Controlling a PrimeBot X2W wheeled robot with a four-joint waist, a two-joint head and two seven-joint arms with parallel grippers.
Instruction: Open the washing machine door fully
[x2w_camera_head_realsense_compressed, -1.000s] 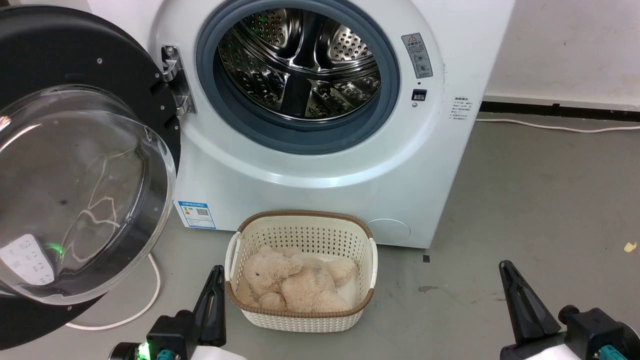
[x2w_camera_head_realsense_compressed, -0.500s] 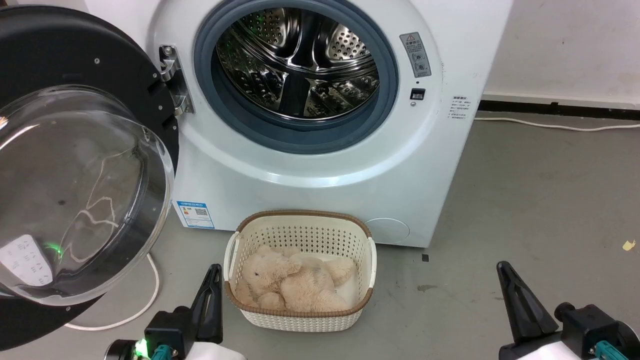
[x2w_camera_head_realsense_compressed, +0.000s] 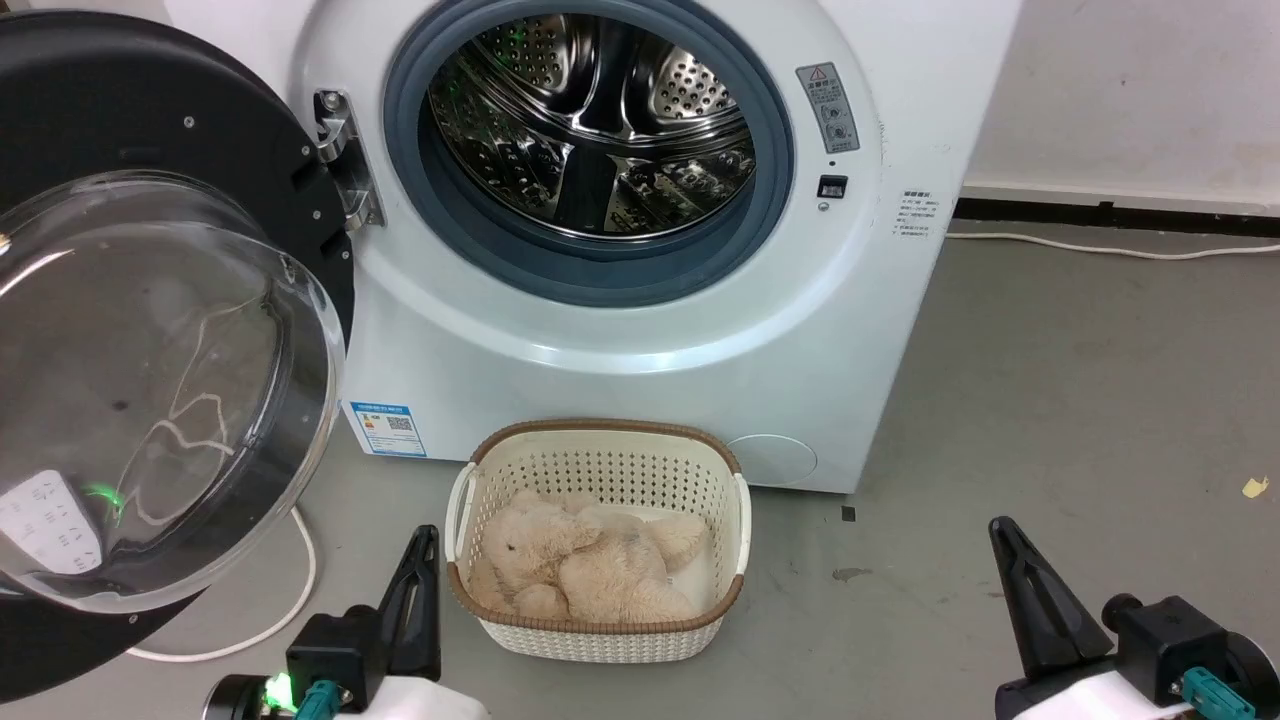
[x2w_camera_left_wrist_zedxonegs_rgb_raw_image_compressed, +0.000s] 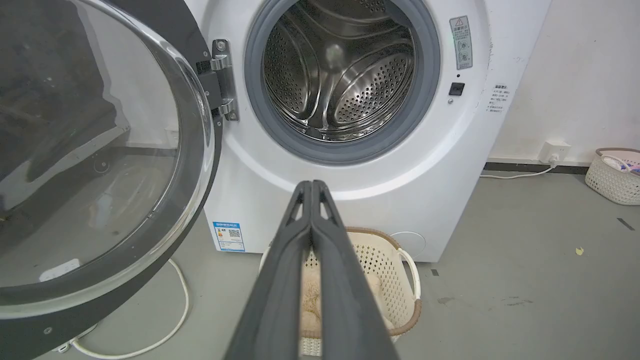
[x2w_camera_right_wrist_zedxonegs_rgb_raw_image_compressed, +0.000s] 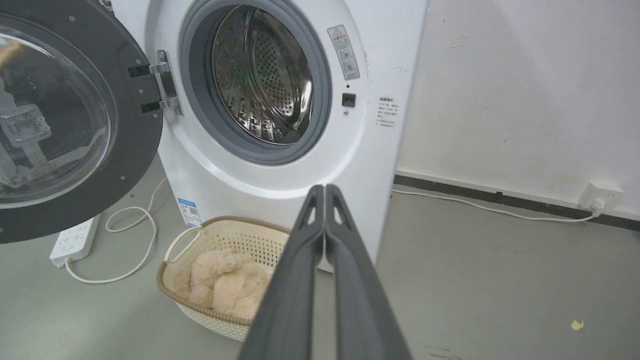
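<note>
The washing machine door (x2w_camera_head_realsense_compressed: 150, 330) hangs swung wide to the left on its steel hinge (x2w_camera_head_realsense_compressed: 340, 155), its black rim and clear glass bowl facing me; the same door (x2w_camera_left_wrist_zedxonegs_rgb_raw_image_compressed: 95, 150) (x2w_camera_right_wrist_zedxonegs_rgb_raw_image_compressed: 65, 125) shows at the left of both wrist views. The steel drum (x2w_camera_head_realsense_compressed: 590, 120) inside its grey rubber ring stands uncovered. My left gripper (x2w_camera_head_realsense_compressed: 425, 545) is low at the bottom left, right of the door and apart from it, shut on nothing (x2w_camera_left_wrist_zedxonegs_rgb_raw_image_compressed: 311, 186). My right gripper (x2w_camera_head_realsense_compressed: 1000, 535) is low at the bottom right, far from the door, also shut and empty (x2w_camera_right_wrist_zedxonegs_rgb_raw_image_compressed: 324, 190).
A cream basket (x2w_camera_head_realsense_compressed: 600, 450) holding a beige plush toy (x2w_camera_head_realsense_compressed: 580, 565) sits on the grey floor before the machine, between my grippers. A white cable (x2w_camera_head_realsense_compressed: 270, 620) and power strip (x2w_camera_right_wrist_zedxonegs_rgb_raw_image_compressed: 75, 240) lie under the door. A second basket (x2w_camera_left_wrist_zedxonegs_rgb_raw_image_compressed: 615, 175) stands by the wall.
The whole head view has shifted slightly left and up, so the camera moved. Both grippers stay low and shut; the door stands as before.
</note>
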